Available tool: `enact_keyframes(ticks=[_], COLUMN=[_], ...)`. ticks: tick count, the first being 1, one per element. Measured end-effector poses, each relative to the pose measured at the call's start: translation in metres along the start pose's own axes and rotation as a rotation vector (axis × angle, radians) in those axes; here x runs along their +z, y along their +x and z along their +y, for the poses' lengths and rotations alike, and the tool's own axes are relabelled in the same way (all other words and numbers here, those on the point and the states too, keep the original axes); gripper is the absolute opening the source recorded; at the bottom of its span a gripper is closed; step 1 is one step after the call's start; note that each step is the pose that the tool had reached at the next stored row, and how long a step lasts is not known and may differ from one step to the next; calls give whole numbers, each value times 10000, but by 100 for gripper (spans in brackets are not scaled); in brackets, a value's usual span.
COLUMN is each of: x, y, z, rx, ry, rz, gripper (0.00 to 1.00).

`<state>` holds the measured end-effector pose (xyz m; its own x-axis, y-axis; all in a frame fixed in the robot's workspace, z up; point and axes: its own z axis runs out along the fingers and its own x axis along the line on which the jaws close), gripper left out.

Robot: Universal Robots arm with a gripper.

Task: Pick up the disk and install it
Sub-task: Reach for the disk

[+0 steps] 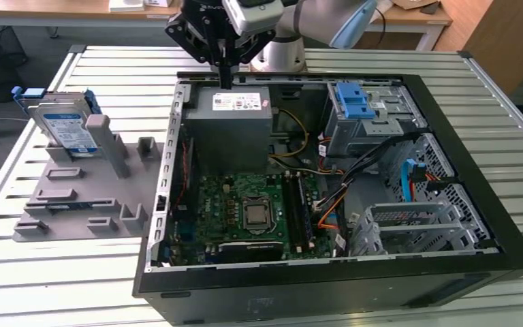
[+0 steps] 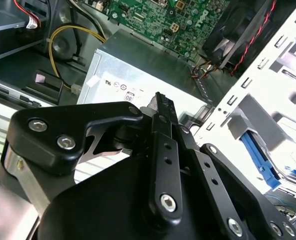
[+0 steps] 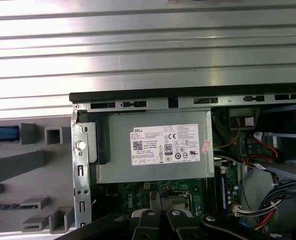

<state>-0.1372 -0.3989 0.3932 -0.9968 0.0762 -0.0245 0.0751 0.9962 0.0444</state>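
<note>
Gripper (image 1: 228,84) hangs over the far edge of the open case (image 1: 334,300), its tip just above the power supply (image 1: 229,126). The jaws are pressed together with nothing between them. In both wrist views the closed fingertips (image 2: 160,102) point toward that gray box, with the motherboard (image 1: 220,204) beside it. The disk (image 1: 69,129) stands upright in a gray holder (image 1: 71,197) on the slatted table (image 1: 43,272), at the exterior view's left. It is outside the case and well apart from the gripper.
</note>
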Motion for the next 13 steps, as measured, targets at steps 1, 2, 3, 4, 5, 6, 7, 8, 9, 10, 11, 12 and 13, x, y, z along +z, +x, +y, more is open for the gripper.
enact_keyframes(ticks=[1, 2, 3, 4, 5, 6, 7, 8, 9, 10, 11, 12, 13], x=[0, 0, 0, 0, 0, 0, -1, -1, 0, -1, 0, 0, 0], y=[3, 4, 4, 6, 9, 11, 12, 15, 21, 26, 31, 36, 40], z=[0, 0, 0, 0, -1, -1, -1, -1, -2, -2, -3, -3, -3], rx=[0, 0, 0, 1, 1, 1, 0, 0, 1, 1, 0, 0, 0], ry=[1, 1, 0, 0, 0, 0, 1, 1, 0, 0, 1, 0, 1], rz=[1, 0, 0, 0, 0, 0, 0, 0, 0, 0, 0, 0, 0], gripper=[11, 11, 11, 11, 11, 11, 11, 11, 11, 11, 11, 11, 11])
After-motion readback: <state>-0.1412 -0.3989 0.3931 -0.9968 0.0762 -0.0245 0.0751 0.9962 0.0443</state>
